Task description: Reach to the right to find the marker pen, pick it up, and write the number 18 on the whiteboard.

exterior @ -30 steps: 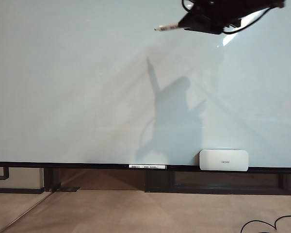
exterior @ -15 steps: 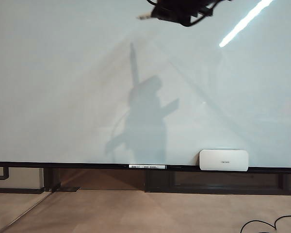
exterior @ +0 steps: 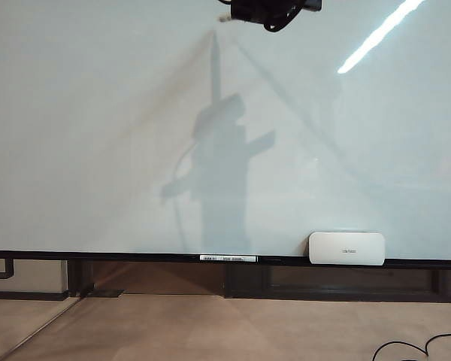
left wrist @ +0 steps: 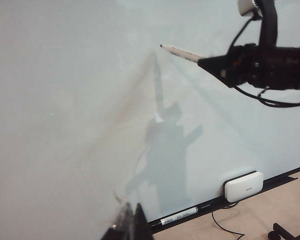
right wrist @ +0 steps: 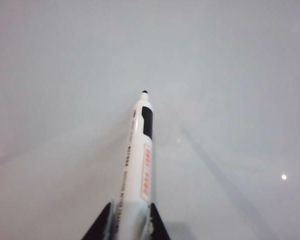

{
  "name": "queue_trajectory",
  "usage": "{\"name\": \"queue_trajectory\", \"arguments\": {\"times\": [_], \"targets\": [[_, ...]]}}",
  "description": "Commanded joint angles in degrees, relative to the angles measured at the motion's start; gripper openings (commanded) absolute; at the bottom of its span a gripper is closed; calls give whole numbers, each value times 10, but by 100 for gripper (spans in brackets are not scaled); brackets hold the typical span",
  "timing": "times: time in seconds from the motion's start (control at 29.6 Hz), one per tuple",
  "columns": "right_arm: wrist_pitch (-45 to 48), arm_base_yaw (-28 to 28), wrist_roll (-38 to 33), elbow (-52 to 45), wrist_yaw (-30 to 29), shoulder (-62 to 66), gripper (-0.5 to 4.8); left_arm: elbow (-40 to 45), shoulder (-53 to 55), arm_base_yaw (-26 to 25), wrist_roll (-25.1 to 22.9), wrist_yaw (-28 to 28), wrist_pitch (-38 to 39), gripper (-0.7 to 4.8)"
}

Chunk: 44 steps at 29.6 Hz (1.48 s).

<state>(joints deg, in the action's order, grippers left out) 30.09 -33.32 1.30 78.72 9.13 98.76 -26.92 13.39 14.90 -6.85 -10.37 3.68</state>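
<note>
The whiteboard (exterior: 98,135) fills most of the exterior view, and no strokes of the number 18 show on it. My right gripper (exterior: 240,13) hangs at the top edge, just right of centre, shut on the marker pen (exterior: 224,18), which points left. The left wrist view shows the same right gripper (left wrist: 210,62) holding the marker pen (left wrist: 182,52) in front of the whiteboard (left wrist: 65,100). In the right wrist view the white barrel of the marker pen (right wrist: 138,160) sits between the fingers of the right gripper (right wrist: 130,220), black tip toward the whiteboard (right wrist: 230,75). My left gripper (left wrist: 131,222) is near the board, fingertips together.
A white rounded eraser (exterior: 346,248) (left wrist: 244,186) rests on the dark lower rail (exterior: 98,256). A barcode label is stuck on the rail left of it. A black cable (exterior: 413,346) lies on the floor at lower right.
My right gripper has carried the marker pen leftward and up to the view's top edge. Its shadow on the board has shifted left and grown taller.
</note>
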Motion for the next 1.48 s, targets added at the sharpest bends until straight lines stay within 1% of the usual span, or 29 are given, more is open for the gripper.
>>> {"name": "queue_trajectory", "arguments": {"times": [0.03,0.2,0.34,0.64,0.94,1.08,1.21,1.48], "targets": [[29,-1,15,4,2,-3,-2,-3,0,0,-2,-33,-8,-5],[34,-3,20,4,2,-3,-2,-2,0,0,-4,-38,-8,-5],[36,-4,23,4,2,-3,-2,-2,0,0,-24,-36,-9,-5],[36,-4,33,4,2,-3,-2,-2,-1,0,-24,-36,-47,-5],[37,-4,50,4,-1,-3,-2,-2,-1,0,-24,-38,-46,-5],[50,-3,52,3,-2,-1,-2,-2,-1,0,-24,-38,-46,-5],[75,-3,52,4,-17,7,-2,-2,-1,0,-24,-38,-46,-5],[82,3,57,9,-17,19,-2,-2,-1,0,-24,-38,-46,-5]]}}
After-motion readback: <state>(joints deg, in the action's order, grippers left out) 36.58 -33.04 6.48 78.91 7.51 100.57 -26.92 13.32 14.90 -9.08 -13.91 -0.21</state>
